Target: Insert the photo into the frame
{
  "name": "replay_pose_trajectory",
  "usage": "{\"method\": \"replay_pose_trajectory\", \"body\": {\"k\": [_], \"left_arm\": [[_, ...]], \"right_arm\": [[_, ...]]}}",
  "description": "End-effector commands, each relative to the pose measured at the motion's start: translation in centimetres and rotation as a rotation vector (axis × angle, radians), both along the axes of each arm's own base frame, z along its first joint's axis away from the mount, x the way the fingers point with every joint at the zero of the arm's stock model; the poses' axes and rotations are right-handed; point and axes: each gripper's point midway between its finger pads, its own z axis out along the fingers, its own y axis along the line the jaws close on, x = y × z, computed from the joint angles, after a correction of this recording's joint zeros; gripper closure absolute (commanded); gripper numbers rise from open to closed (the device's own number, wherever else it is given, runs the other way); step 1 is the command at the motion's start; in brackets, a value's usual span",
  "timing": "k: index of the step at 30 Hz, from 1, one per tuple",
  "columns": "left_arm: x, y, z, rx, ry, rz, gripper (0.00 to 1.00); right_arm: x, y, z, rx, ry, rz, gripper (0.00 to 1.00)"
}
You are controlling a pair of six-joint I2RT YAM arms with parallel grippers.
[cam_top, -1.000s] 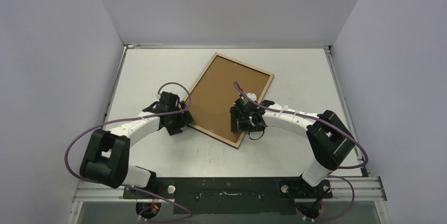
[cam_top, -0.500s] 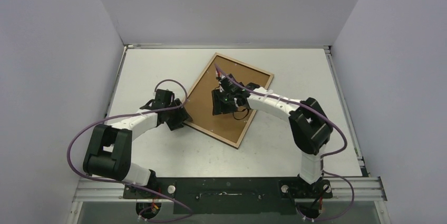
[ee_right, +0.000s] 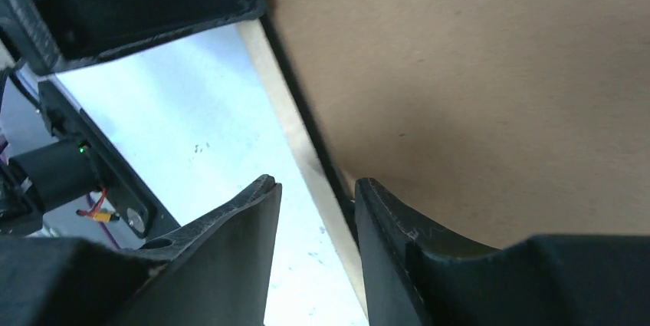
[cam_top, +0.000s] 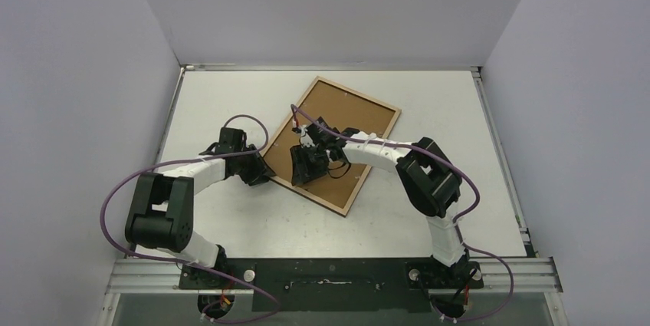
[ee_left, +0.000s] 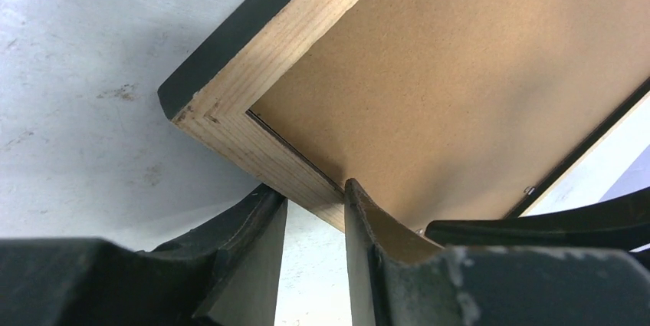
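Observation:
The frame lies face down and askew on the table, its light wood back up. A brown backing board fills it. The photo is hidden. My left gripper is at the frame's near-left corner. In the left wrist view its jaws pinch the wooden rim, one fingertip on each side. My right gripper hangs over the near-left edge. In the right wrist view it straddles the rim, one finger over the board, the other apart from the rim above bare table.
Grey walls close the white table in on three sides. The black mounting rail runs along the near edge. The two grippers sit close together at the frame's left side, purple cables looping above them.
Both grippers have narrowed. The right arm swung left across the board to the frame's near-left edge. The left gripper shifted slightly left onto the corner, and the frame turned a little.

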Motion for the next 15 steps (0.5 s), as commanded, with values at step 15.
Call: {"method": "replay_pose_trajectory", "body": {"k": [15], "left_arm": [[-0.7, 1.5, -2.3, 0.062, 0.036, -0.045, 0.75]], "right_arm": [[-2.4, -0.6, -2.9, -0.061, 0.067, 0.146, 0.59]]}}
